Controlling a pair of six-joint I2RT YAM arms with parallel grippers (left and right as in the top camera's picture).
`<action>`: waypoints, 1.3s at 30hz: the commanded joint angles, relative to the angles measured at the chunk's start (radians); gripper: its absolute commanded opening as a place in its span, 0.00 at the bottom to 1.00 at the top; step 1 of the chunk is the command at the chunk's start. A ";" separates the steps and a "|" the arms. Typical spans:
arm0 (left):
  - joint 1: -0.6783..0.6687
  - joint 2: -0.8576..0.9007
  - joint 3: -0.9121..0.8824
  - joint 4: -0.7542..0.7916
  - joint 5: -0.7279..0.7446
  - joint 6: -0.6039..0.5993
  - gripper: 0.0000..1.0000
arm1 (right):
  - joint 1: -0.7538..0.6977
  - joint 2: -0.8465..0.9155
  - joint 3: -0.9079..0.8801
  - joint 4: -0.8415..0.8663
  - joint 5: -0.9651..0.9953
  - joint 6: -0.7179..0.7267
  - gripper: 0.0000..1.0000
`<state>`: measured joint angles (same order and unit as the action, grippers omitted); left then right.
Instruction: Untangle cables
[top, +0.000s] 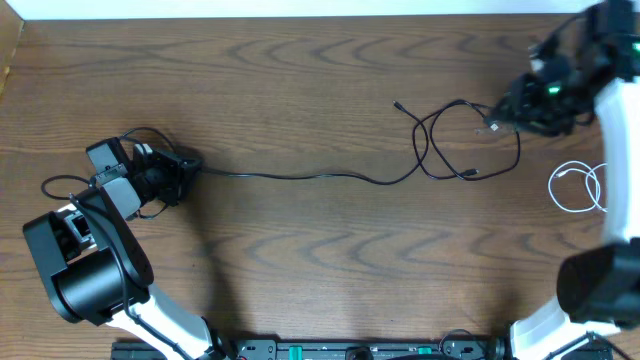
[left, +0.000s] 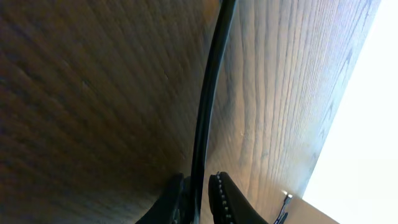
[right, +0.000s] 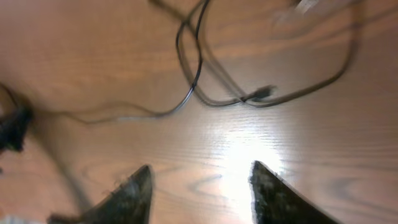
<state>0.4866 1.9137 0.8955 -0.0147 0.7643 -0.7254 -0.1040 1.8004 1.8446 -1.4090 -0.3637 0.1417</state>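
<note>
- Currently pinching the long black cable (top: 300, 176) near its left end with the left gripper (left: 198, 182), fingers (left: 224, 196) pressed close on it.
- Stretching that cable lengthwise rightward across the table (top: 300, 80) into the loose black tangle (top: 465, 140).
- Hovering the right gripper (right: 199, 168), spread and empty, just beside the tangle, far nearer than the left.
- Keeping the white cable (top: 578, 187) apart, by the right arm (top: 622, 170), out of the way.
</note>
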 joint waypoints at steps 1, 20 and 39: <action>-0.006 0.045 -0.028 -0.025 -0.119 0.010 0.23 | 0.080 0.071 0.005 -0.022 0.036 -0.047 0.62; -0.006 0.045 -0.028 -0.025 -0.118 0.006 0.43 | 0.239 0.424 0.005 0.201 0.216 -0.046 0.39; -0.006 0.045 -0.028 -0.026 -0.118 -0.017 0.43 | 0.243 0.509 0.004 0.277 0.216 -0.046 0.29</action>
<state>0.4812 1.9038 0.9054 -0.0067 0.7822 -0.7361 0.1333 2.3005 1.8446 -1.1378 -0.1562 0.0978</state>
